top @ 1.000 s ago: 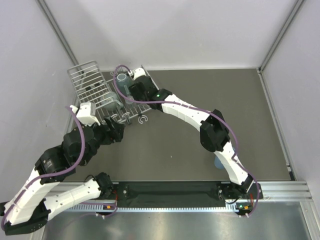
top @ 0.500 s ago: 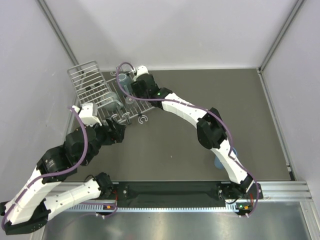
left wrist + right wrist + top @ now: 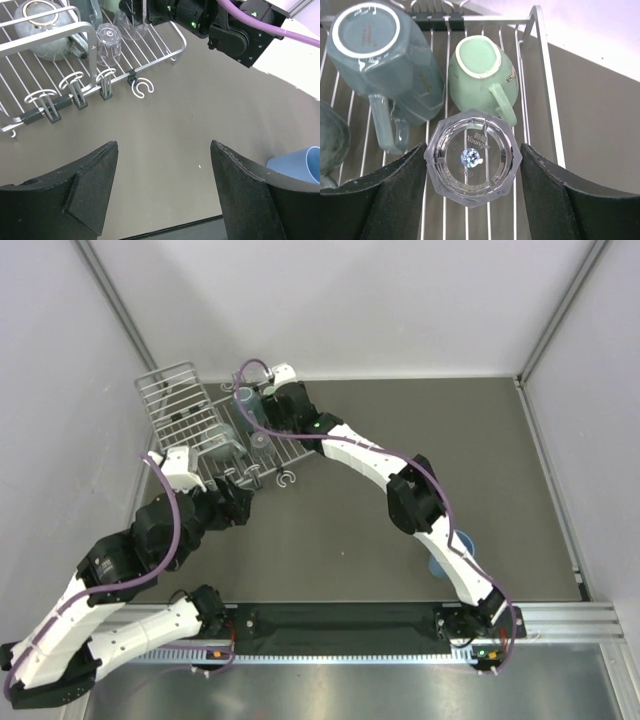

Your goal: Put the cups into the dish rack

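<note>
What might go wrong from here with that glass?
The clear glass in the right tool is right beside the mint-green mug; letting go or pulling away might knock the mug or tip the glass on the dish rack wires. The blue tumbler stands close under the right arm, which might bump it when swinging back.

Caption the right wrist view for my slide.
Right gripper grips an inverted clear glass over the dish rack, beside mint-green mug and grey-teal mug.
</note>
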Motion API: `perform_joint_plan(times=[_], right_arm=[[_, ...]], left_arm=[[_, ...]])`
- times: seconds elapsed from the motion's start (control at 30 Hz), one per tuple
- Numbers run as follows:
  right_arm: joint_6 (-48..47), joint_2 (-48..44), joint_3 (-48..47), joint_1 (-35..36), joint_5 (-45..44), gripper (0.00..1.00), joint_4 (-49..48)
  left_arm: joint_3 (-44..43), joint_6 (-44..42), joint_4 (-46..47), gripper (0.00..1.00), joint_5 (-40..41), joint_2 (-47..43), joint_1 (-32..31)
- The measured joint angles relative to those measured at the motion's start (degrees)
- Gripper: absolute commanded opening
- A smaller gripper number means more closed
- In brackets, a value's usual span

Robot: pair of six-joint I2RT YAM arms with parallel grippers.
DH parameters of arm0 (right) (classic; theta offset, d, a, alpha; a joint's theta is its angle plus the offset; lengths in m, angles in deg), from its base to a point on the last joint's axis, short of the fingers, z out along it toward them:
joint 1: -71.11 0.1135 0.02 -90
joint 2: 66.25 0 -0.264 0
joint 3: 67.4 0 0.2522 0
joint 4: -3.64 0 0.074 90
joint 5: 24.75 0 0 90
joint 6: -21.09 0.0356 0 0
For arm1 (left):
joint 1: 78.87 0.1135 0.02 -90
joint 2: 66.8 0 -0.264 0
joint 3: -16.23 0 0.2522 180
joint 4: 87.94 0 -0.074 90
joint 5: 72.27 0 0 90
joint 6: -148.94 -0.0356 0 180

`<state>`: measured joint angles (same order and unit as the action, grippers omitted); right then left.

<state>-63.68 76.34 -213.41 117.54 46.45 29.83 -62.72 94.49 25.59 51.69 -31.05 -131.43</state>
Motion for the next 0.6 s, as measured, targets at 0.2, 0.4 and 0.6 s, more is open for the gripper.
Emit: perform_joint_plan(times=[0.2,0.4,0.6], right_arm=[[-0.39,1.53,-1.81,-0.59,0.74,0.00,-1.70],[-0.57,2.47,-3.32,-1.38,1.40,0.01,-2.60],[-0.57,2.47,-3.32,-1.62,2.03,0.37,-2.56]], left_arm=[[0.81,0.00,0.70,0.80,0.00,0.02,0.00],[0.94,0.02,1.25,0.80,-0.02,0.04,0.00],[1.14,0.02,1.36,0.81,-0.04,0.39,0.00]])
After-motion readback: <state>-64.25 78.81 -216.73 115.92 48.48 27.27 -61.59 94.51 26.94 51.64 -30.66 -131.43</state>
